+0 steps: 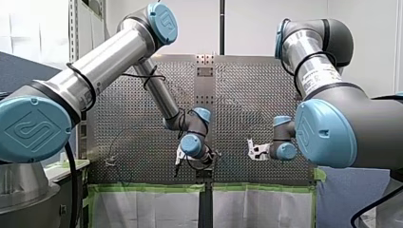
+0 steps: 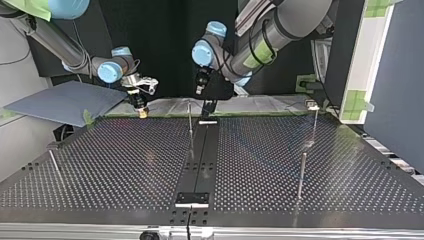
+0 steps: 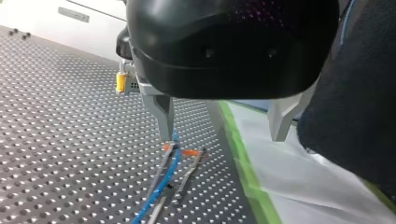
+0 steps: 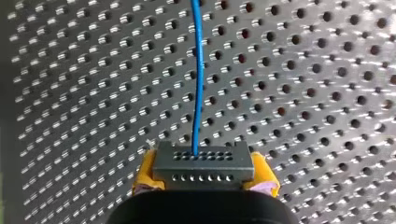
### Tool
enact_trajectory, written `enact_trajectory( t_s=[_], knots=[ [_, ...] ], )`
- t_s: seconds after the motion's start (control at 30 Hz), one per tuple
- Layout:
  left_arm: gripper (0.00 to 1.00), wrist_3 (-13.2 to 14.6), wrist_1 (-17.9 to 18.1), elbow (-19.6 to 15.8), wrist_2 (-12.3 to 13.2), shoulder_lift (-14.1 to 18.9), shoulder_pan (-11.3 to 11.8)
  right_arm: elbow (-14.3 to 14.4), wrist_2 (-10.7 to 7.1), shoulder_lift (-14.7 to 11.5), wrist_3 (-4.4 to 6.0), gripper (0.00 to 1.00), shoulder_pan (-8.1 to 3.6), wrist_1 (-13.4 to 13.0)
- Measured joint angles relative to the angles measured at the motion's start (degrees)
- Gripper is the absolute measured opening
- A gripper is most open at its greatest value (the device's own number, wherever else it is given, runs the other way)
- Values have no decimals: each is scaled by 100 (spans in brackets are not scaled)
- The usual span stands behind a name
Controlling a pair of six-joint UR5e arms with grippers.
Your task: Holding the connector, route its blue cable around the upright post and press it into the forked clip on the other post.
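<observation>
On my right gripper (image 4: 204, 176) the yellow-padded fingers (image 4: 145, 175) are clenched on the dark grey perforated connector (image 4: 201, 163), and its thin blue cable (image 4: 198, 70) runs ahead over the perforated metal tabletop (image 2: 125, 165). My left gripper (image 3: 222, 136) hangs just above that cable with its metal fingers (image 3: 163, 116) released. A hard pull could, I judge, slip the connector or snag the cable on those fingers. Both work near the green-taped edge (image 3: 243, 154), with open tabletop beyond.

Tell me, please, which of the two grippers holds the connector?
My right gripper: its yellow-padded fingers clamp the grey connector, while my left gripper stands open.
</observation>
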Motion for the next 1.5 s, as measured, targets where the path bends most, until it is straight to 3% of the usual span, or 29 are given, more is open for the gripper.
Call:
enact_trajectory(
  t_s=[0.13, 0.57, 0.77, 1.03, 1.5],
  knots=[
    [100, -20, 1, -59, -29, 1, -5, 136, 78, 0, -193, 0, 0, -20],
    [100, -95, 5, -66, -37, 1, 39, 376, 58, -3, -482, 0, 43, -57],
    [100, -112, 10, -67, -37, 1, 46, 419, 39, -2, -477, 0, 50, -145],
    [100, -123, 10, -65, -37, 1, 49, 422, 27, 0, -383, 0, 32, -224],
    [100, -158, 9, -66, -37, -1, 55, 424, 9, 0, -365, 0, 24, -257]
  ],
)
